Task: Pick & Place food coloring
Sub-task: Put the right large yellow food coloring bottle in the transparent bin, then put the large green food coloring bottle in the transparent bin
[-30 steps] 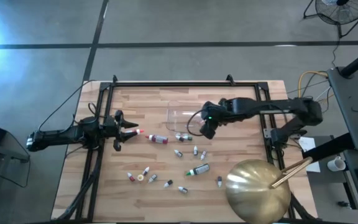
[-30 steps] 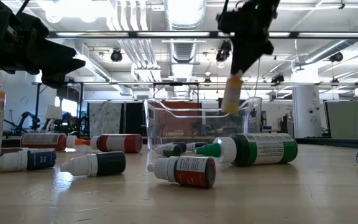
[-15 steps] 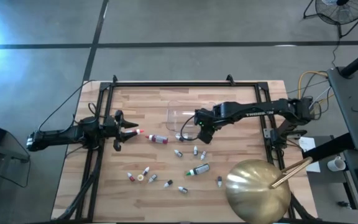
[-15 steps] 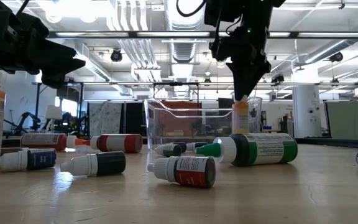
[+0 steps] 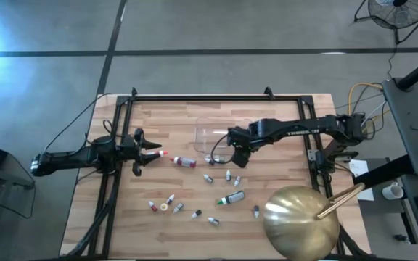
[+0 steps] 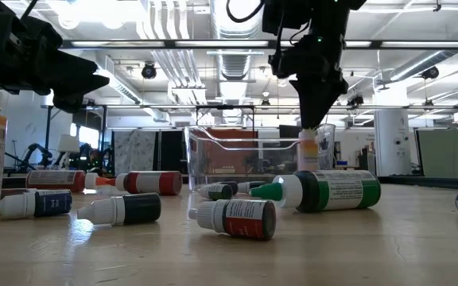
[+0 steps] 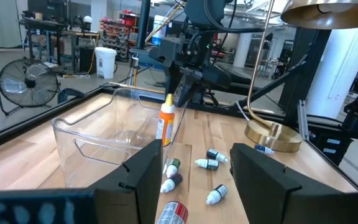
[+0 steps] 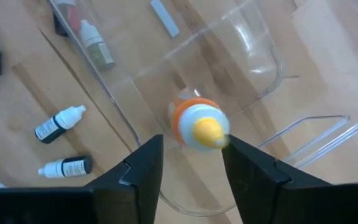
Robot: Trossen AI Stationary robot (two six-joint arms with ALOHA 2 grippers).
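Right pincer [image 5: 238, 154] at centre frame in the high view, poised over the right edge of the clear tub [image 5: 210, 138]; fingers spread to either side of an orange-capped bottle [image 8: 199, 126], gap visible only between cap and left finger in the right wrist view. Bottle upright inside the tub, against its near wall, seen in the low view just below the fingertips [image 6: 309, 151] and in the left wrist view at centre [image 7: 165, 121].

Left pincer [image 5: 146, 153] at left of centre in the high view, held well above the bench [image 5: 281, 109], fingers spread, nothing between them; red-capped bottle [image 5: 184, 162] just to its right.

Remaining food coloring bottles scattered on the bench below and left of the tub in the high view; largest, a green-capped bottle [image 5: 231, 197], lying on its side at lower centre, also prominent at right of centre in the low view [image 6: 328, 191]. Gold dome [image 5: 301, 220] at lower right of the high view.
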